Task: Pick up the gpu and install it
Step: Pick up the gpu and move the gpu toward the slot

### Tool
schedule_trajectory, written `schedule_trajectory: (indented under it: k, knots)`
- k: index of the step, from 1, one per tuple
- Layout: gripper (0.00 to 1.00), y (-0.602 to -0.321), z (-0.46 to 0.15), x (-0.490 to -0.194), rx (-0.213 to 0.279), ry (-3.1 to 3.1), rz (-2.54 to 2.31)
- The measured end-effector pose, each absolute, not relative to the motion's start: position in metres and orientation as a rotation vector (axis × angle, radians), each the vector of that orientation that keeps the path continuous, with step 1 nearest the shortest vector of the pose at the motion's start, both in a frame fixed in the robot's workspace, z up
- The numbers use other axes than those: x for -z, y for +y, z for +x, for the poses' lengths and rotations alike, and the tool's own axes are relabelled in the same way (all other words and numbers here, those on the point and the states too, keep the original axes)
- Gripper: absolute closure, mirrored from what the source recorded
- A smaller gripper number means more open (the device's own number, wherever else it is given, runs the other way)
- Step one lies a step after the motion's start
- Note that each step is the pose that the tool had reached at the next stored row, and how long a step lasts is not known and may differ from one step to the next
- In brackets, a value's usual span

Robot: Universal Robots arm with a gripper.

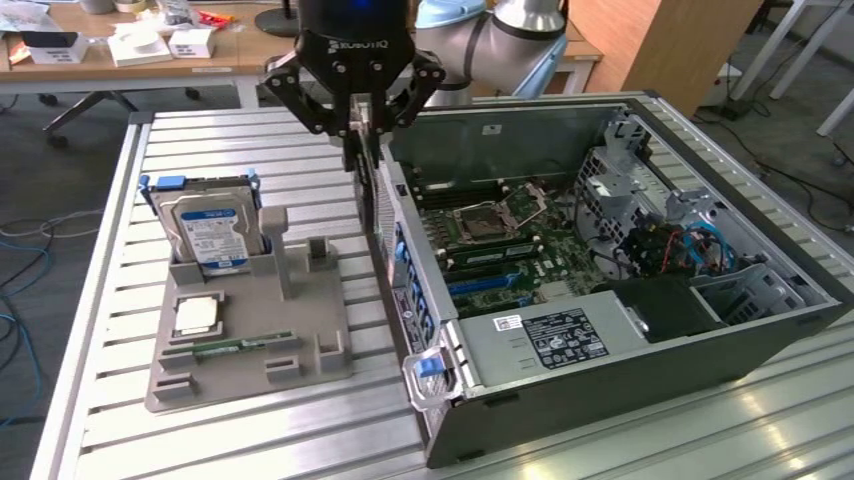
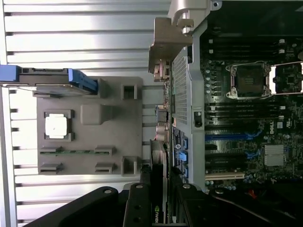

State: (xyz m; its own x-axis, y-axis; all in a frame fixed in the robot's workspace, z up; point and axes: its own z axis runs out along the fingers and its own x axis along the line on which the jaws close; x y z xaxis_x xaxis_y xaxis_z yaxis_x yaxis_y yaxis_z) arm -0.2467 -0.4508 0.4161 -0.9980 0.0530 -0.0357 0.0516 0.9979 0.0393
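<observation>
My gripper (image 1: 358,118) is shut on the gpu (image 1: 359,160), a thin dark card that hangs edge-on below the fingers. It hovers over the rear wall of the open computer case (image 1: 441,330), between the case and the grey fixture tray (image 1: 314,330). In the wrist view the gpu (image 2: 158,189) sits between the two black fingers (image 2: 137,205) and carries a green logo. Its far end lies beside the case's rear panel (image 2: 182,94). Inside the case, the motherboard (image 1: 514,245) shows blue expansion slots (image 2: 227,137).
The grey fixture tray on the slatted metal table (image 1: 240,440) holds an upright hard drive with a blue label (image 1: 207,228), a square silver processor (image 1: 198,315) and a narrow green memory stick (image 1: 240,347). Drive cages and cables (image 1: 681,245) fill the case's far end. A cluttered desk (image 1: 134,45) stands behind.
</observation>
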Motion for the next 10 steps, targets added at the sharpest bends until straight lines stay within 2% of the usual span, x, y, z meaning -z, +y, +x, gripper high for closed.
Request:
schedule_trajectory:
  k: [10]
  knots:
    - [0.74,-0.45,-0.201,-0.416,-0.062,3.103,0.082]
